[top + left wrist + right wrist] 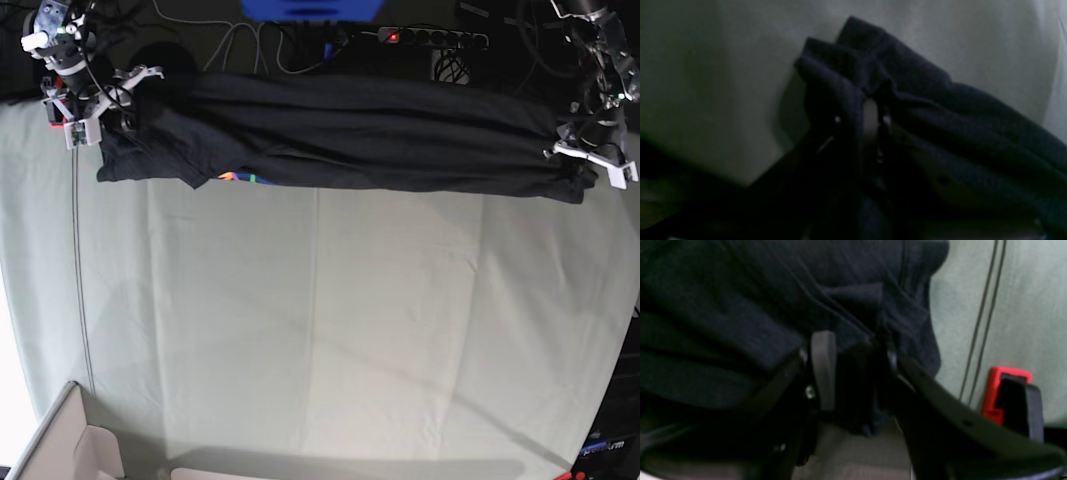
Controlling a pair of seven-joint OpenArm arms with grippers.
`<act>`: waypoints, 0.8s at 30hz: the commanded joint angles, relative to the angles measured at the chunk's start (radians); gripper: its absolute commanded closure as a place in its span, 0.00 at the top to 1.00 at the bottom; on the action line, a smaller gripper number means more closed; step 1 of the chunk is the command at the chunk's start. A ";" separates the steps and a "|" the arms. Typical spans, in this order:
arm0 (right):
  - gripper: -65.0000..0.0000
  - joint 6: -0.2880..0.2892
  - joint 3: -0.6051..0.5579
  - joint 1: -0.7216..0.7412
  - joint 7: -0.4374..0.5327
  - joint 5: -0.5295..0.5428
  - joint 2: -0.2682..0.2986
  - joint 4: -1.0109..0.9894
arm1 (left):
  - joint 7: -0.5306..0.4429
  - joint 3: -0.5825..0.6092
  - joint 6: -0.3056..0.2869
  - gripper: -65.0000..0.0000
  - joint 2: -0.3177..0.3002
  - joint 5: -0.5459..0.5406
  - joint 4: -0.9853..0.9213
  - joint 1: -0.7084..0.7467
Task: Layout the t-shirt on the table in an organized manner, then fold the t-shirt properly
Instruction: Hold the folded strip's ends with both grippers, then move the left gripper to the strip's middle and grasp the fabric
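black cotton t-shirt [340,130] stretched in a creased band along the table's [320,330] far edge, left gripper [585,160] pinching one end, right gripper [95,105] part open at the other, wide pale cloth bare nearer, cardboard box [60,450] at near corner

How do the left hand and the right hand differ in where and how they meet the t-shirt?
In the base view, the left hand grips the t-shirt at its right end; the right hand is part open at its left end. The left hand's end is bunched narrow; the right hand's end spreads wider, with a sleeve hanging. Only the left is shut on fabric, with the shirt lying along the table.
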 commanded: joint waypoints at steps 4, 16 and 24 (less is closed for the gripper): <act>0.31 0.000 0.004 -0.004 0.016 0.015 0.008 0.017 | -0.011 -0.009 0.000 0.00 -0.005 -0.001 0.196 0.059; 0.31 0.000 0.004 -0.002 0.016 0.015 0.008 0.017 | -0.002 0.118 0.002 0.00 0.236 0.231 0.696 0.182; 0.31 0.000 0.004 -0.002 0.016 0.015 0.008 0.017 | -0.011 0.447 0.006 0.00 0.322 0.493 0.730 0.254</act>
